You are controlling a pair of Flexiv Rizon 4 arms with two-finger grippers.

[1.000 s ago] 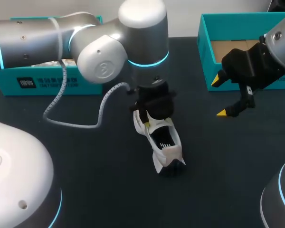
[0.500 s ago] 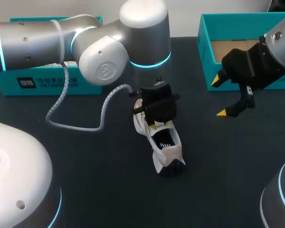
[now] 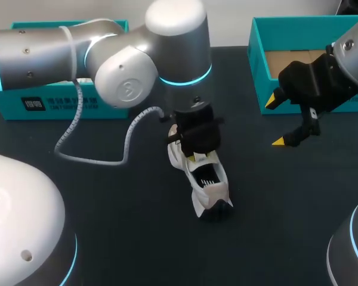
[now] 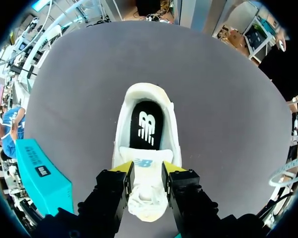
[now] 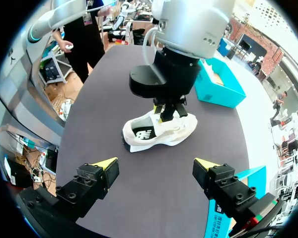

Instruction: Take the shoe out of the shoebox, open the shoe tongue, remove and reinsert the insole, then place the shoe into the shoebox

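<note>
Inspection at this moment: the shoe is out of its box and stands upright on its sole on the dark table, just below the centre of the head view, heel toward the lower edge of the frame. The left gripper comes down from above onto the shoe's opening. In the left wrist view its 2 yellow fingertips are clenched on the white tongue, 1 on each side. The hold appears meant to lift the tongue clear and widen the opening. The black insole is seated flat inside, ahead of the fingers, so its removal is judged not yet done. The right gripper hangs at the right of the frame, well apart from the shoe, with its fingers spread wide and grasping nothing. Its position suggests it is held ready to reach in for the insole once the opening is clear. The open teal shoebox sits at upper right, just behind the right gripper, free to take the shoe later. A second teal box part lies at upper left.
</note>
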